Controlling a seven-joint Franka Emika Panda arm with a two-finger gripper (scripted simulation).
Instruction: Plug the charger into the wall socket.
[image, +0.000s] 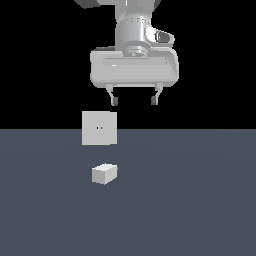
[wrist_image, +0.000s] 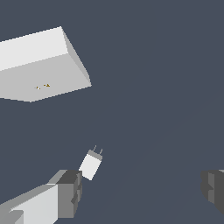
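The charger (image: 104, 173) is a small white block lying on the grey floor, in front of the wall socket. In the wrist view the charger (wrist_image: 90, 164) shows two thin prongs pointing toward the socket. The wall socket (image: 99, 128) is an upright white square plate with two tiny dark holes at its centre; it also shows in the wrist view (wrist_image: 41, 65). My gripper (image: 134, 101) hangs open and empty high above the floor, above and to the exterior view's right of the charger. In the wrist view one finger (wrist_image: 70, 192) is close beside the charger.
The grey floor (image: 200, 200) stretches around both objects. Black background lies behind the socket.
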